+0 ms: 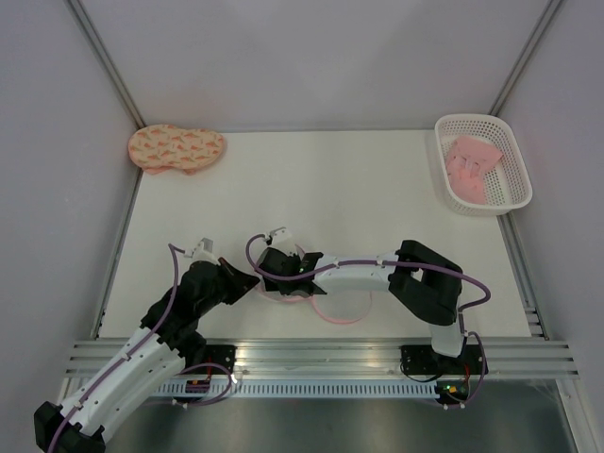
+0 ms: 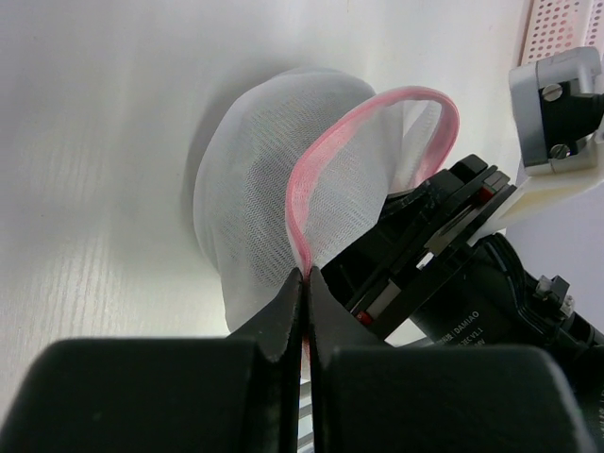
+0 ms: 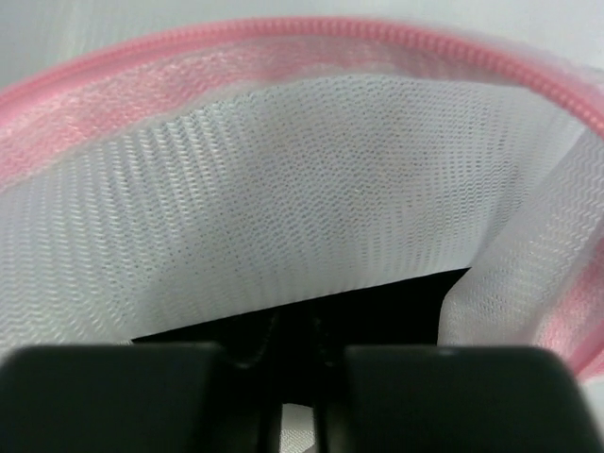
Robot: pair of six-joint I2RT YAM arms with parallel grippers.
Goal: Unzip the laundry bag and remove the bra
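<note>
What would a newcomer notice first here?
Front and centre is the laundry bag: the left gripper pinches its pink rim while the right gripper reaches into its open mouth. Behind lie a peach padded piece, far left, and a white basket holding a pink garment, far right.

Both tools are nose to nose near the front of the table [image 1: 377,198]: left gripper [image 1: 250,281] pointing right, right gripper [image 1: 272,269] pointing left, tips all but touching. Jaws can't be read from up here. The laundry bag [image 1: 340,320] sits right at that meeting point, its pink rim looping out behind the right gripper and under the right arm [image 1: 359,274]. Well ahead of the left gripper, off to its left, a peach patterned pad [image 1: 176,148]; far beyond the right gripper's back end, a white basket [image 1: 514,165] holding a pink garment [image 1: 471,168]
</note>
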